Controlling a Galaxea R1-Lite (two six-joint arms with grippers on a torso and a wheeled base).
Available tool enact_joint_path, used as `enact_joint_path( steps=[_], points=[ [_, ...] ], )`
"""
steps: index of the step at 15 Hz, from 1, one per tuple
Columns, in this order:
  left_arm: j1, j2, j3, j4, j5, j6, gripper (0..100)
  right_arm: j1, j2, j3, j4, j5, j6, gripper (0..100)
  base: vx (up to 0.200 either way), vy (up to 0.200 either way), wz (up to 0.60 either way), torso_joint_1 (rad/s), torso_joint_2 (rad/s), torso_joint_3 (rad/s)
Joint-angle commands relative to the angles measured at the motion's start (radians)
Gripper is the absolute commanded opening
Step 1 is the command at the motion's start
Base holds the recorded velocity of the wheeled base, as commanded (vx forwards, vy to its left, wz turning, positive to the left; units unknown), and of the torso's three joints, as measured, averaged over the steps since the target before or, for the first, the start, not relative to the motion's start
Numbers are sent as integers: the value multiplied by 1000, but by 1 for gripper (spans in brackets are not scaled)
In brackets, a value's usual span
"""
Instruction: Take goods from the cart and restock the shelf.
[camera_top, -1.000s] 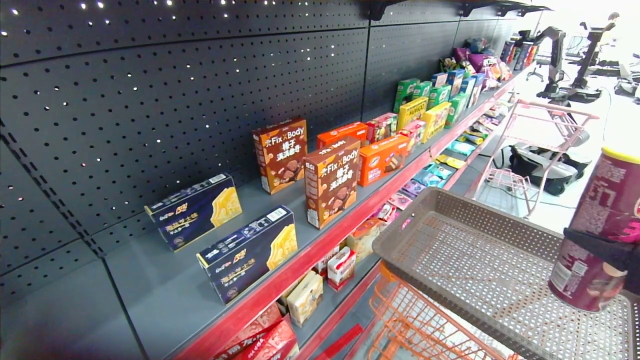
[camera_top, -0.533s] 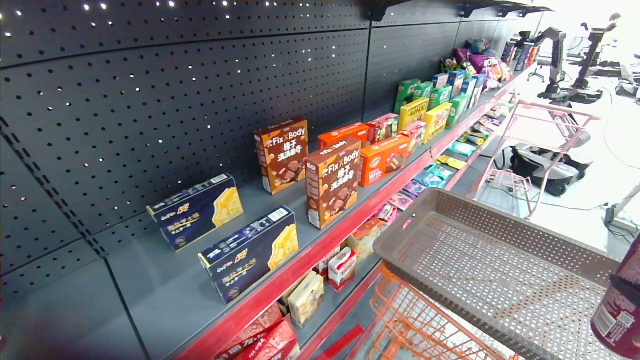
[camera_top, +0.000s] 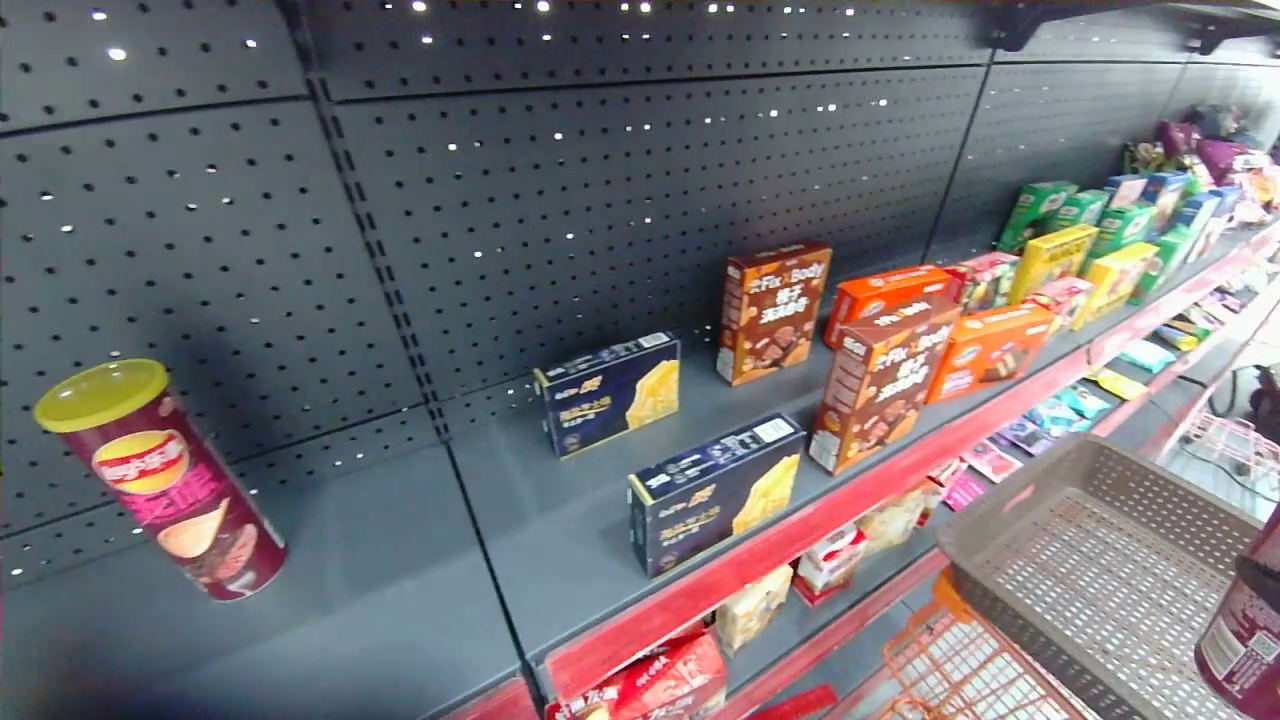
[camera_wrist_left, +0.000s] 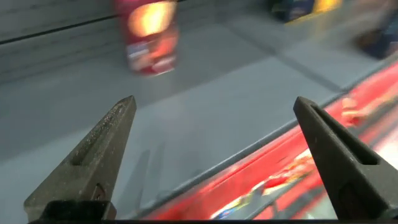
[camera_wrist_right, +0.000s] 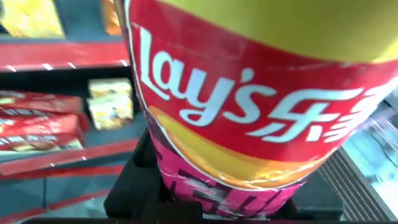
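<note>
A purple chips can with a yellow lid stands tilted on the grey shelf at the far left, close to the pegboard back. The left wrist view has this can ahead of my left gripper, which is open over the shelf with nothing between its fingers. A second purple chips can sits at the lower right edge of the head view, over the cart basket. My right gripper is shut on it. In the right wrist view this can is very close.
Two dark blue boxes, brown boxes and orange boxes stand along the shelf to the right of a bare stretch. Green and yellow boxes follow further right. Snack packs lie on the lower shelf behind the red edge.
The head camera has swung left, so the whole picture shifted right and the can on the shelf came into view. The held can sank to the lower right corner.
</note>
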Motion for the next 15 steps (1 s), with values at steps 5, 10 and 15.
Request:
enact_joint_path(
  steps=[5,10,15],
  points=[
    [0,1,0,-1,0,0,100,-17,2,11,0,1,1,0,0,0,600,7,2,3],
    [0,1,0,-1,0,0,100,-34,-38,-32,0,-8,134,0,0,0,360,2,1,3],
    [0,1,0,-1,0,0,100,83,-119,-3,-31,-160,251,0,0,0,0,0,0,0]
  ],
)
